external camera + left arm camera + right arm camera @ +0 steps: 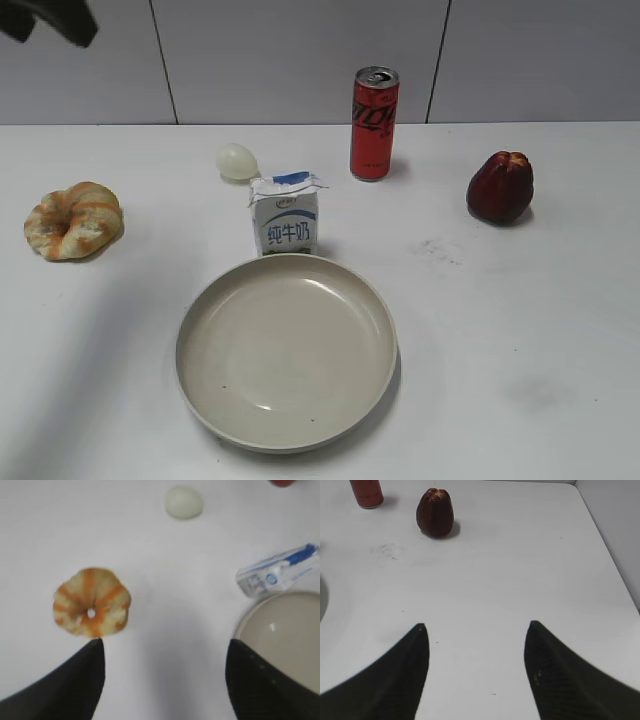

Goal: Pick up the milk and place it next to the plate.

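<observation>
- I am seeing the milk point(285, 213) standing upright on the surface point(520, 330), just behind the plate point(287, 350)'s far rim, apparently touching it.
- I am keeping the left claw point(165, 680) spread wide and empty, hovering between the bread ring point(91, 609) and the plate.
- I am holding the right claw point(476, 672) released too, over bare surface.
- I am judging a careless descent could tip the carton, or a finger could catch the rim.

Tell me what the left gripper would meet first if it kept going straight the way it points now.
Probably bare table. The open left gripper aims between the striped doughnut and the plate; further ahead lies the pale egg, roughly in line, though depth is unclear.
</observation>
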Action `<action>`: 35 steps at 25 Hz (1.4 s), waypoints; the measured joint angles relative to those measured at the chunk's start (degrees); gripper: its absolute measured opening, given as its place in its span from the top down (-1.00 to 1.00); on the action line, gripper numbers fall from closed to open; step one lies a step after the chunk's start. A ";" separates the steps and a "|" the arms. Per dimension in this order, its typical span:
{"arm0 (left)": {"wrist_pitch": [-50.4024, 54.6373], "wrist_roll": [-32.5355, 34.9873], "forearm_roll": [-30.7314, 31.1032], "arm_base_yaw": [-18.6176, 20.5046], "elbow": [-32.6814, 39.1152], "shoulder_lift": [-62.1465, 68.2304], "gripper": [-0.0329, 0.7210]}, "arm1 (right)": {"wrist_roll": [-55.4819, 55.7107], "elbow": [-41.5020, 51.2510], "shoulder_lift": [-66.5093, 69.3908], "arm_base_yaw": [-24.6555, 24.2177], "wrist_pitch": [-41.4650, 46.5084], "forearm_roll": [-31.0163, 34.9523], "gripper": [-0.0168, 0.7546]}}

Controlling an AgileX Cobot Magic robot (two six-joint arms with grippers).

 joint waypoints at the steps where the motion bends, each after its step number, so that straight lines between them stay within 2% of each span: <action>1: 0.00 -0.34 0.00 1.18 3.35 -2.05 -0.59 | 0.00 0.00 0.00 0.00 0.00 0.00 -0.23; 7: 0.12 -1.38 0.37 7.90 26.16 -18.60 -0.56 | 0.00 0.00 0.00 0.00 0.00 0.00 -0.23; 12: -0.06 -1.77 0.63 9.47 43.26 -36.04 -0.55 | 0.00 0.00 0.00 0.00 0.00 0.00 -0.23; 16: -2.76 -2.86 2.43 9.53 53.08 -51.28 -0.55 | 0.00 0.00 0.00 0.00 0.00 0.00 -0.23; 21: -7.18 -5.10 5.53 9.53 61.23 -69.87 -0.54 | 0.00 0.00 0.00 0.00 0.00 0.00 -0.23; 26: -8.81 -5.29 7.83 9.53 66.38 -82.19 -0.54 | 0.00 0.00 0.00 0.00 0.00 0.00 -0.23; 35: -7.35 -8.17 9.83 9.53 68.05 -85.20 -0.53 | 0.00 0.00 0.00 0.00 0.00 0.00 -0.23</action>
